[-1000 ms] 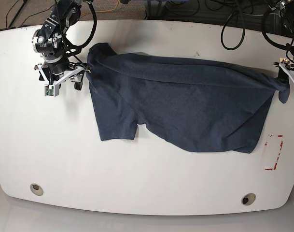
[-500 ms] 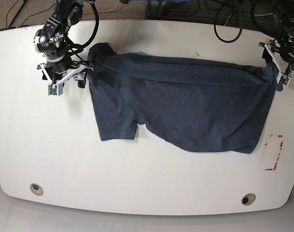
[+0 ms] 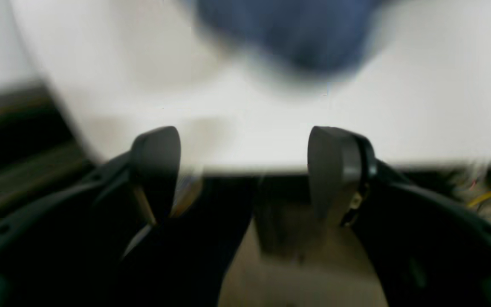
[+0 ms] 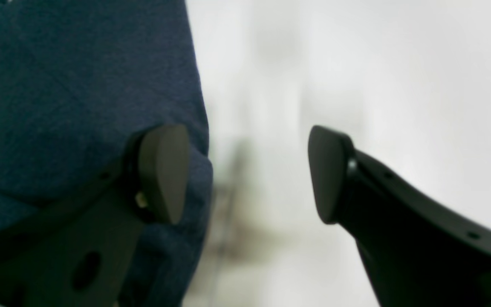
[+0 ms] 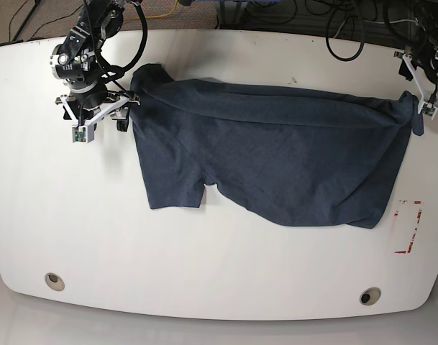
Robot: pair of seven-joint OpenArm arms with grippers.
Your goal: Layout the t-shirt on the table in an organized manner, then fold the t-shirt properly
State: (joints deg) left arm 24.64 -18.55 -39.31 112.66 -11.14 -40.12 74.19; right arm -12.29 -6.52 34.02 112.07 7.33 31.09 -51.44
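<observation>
A robotics lab: white table (image 5: 204,280) with red tape mark (image 5: 409,226), black cables (image 5: 344,43) trailing behind.

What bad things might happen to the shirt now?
1. The left gripper is open with nothing between its fingers, and the t-shirt looks apart from it, so that bunched corner may stay crumpled.
2. The right gripper is open with one finger over the cloth edge; closing might pinch only a thin bit that slips.
3. The shirt lies crooked with a fold along the top, so folding now would likely come out lopsided on the table.
</observation>
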